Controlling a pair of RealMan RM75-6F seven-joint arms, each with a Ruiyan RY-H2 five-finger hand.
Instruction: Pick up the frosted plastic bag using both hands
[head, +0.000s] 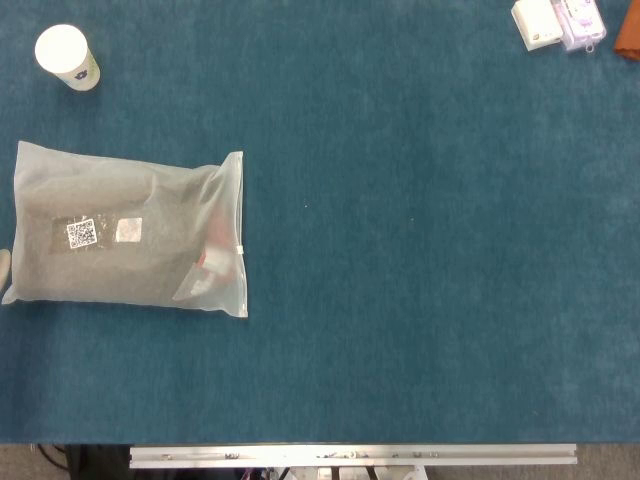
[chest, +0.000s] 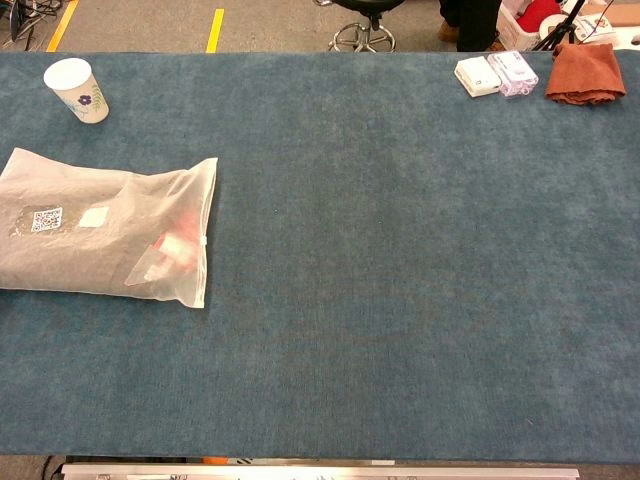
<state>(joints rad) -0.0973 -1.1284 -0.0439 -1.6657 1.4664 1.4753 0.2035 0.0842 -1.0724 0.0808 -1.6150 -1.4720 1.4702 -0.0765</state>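
Observation:
The frosted plastic bag (head: 130, 235) lies flat on the left side of the blue table, holding dark contents, a QR label and a small red and white item near its zip edge. The chest view shows the same bag (chest: 105, 230) at the left edge of the frame. Neither of my hands nor either arm shows in the head view or the chest view. Nothing touches the bag.
A white paper cup (head: 67, 57) stands behind the bag at the far left. Small white packets (chest: 495, 74) and a rust cloth (chest: 585, 72) lie at the far right. A pale sliver (head: 4, 265) shows at the left edge; what it is I cannot tell.

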